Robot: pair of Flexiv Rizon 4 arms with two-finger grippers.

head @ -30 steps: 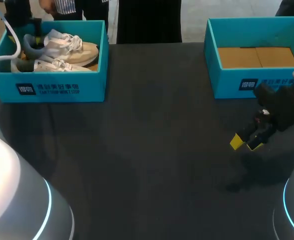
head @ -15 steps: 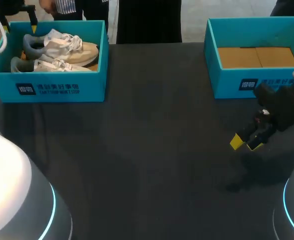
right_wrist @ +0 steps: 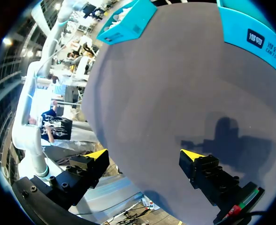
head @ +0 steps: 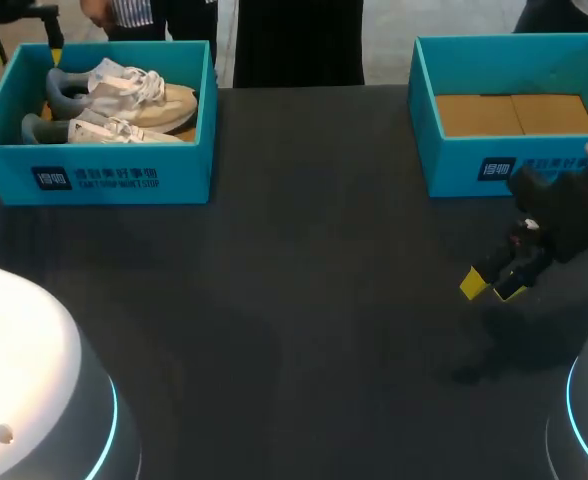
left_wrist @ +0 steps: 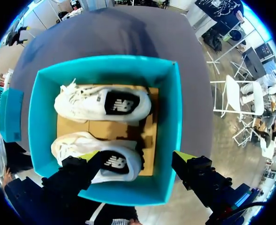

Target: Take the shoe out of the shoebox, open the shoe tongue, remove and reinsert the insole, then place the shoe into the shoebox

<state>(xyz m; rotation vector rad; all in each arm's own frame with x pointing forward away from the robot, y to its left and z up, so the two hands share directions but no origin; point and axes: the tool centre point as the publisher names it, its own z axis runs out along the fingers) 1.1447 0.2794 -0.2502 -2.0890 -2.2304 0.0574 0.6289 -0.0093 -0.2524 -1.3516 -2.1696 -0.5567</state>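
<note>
Left end effector [left_wrist: 137,157]: wide open, empty, over the shoebox [left_wrist: 172,122].
Sneakers [left_wrist: 103,104]: two white ones side by side inside.
Right end effector [head: 491,286]: wide open, empty, above the table [head: 304,300].

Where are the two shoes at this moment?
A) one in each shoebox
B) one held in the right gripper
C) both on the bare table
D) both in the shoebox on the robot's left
D: both shoes lie side by side inside the left shoebox, and the right shoebox holds no shoe.

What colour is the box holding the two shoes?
Teal; the shoebox shows best in the left wrist view.
</note>
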